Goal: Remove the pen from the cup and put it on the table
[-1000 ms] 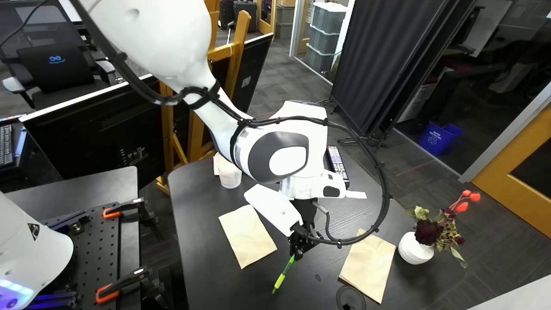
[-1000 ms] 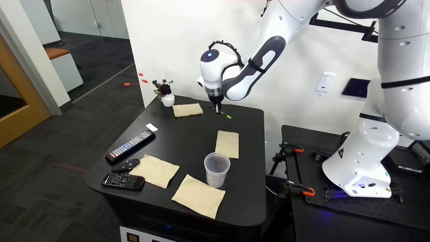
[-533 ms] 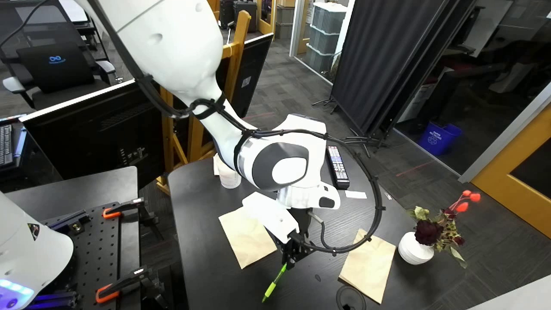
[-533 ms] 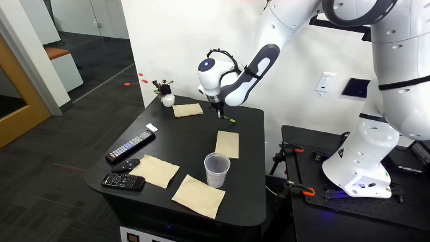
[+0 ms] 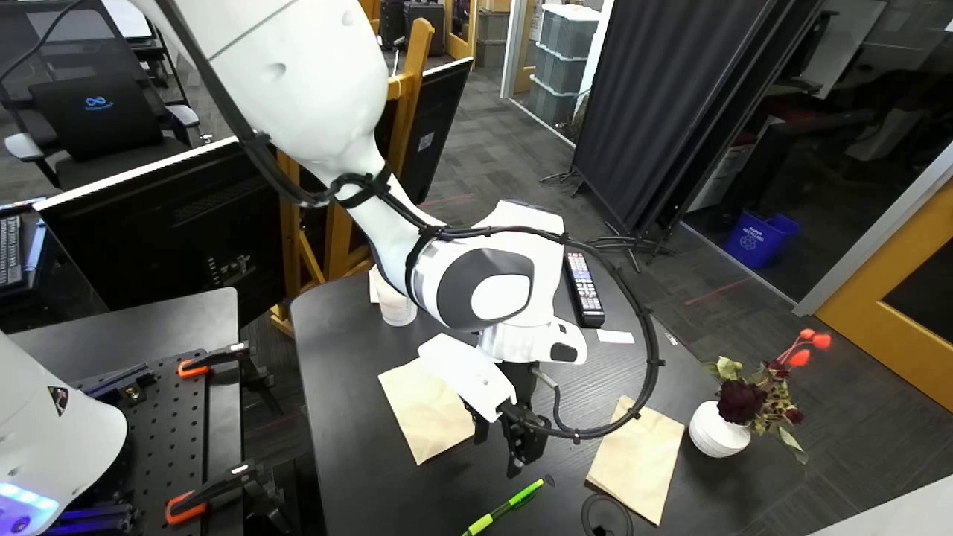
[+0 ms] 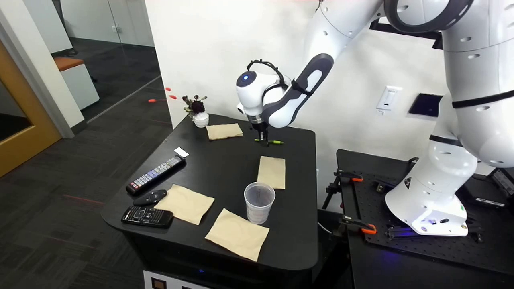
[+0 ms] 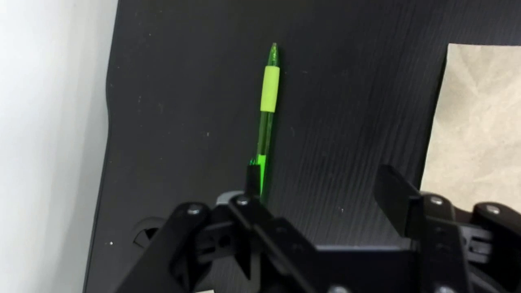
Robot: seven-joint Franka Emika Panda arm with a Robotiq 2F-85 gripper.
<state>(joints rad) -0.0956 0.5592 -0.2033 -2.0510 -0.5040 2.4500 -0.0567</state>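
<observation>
The yellow-green pen (image 7: 269, 89) lies flat on the black table (image 6: 225, 172), apart from the cup. My gripper (image 7: 319, 173) is open low over it, its fingers spread wide with nothing between them. In the wrist view, one finger (image 7: 253, 179) covers the pen's rear end; whether they touch I cannot tell. In an exterior view the pen (image 5: 508, 508) shows just in front of the gripper (image 5: 497, 451), and in an exterior view it passes behind the fingertips. The translucent white cup (image 6: 259, 204) stands upright on the table, and no pen shows in it.
Brown paper sheets lie about the table, one (image 6: 272, 172) between gripper and cup, another (image 5: 636, 458) beside the gripper. A white vase with flowers (image 5: 719, 429) stands at the table's edge. Remotes (image 6: 156, 175) lie along one side. A white wall (image 7: 49, 122) borders the table near the pen.
The gripper moved lower and slightly toward the cup with the pen held slanting in it. It has since opened, and the pen dropped flat onto the table. The cup has not moved.
</observation>
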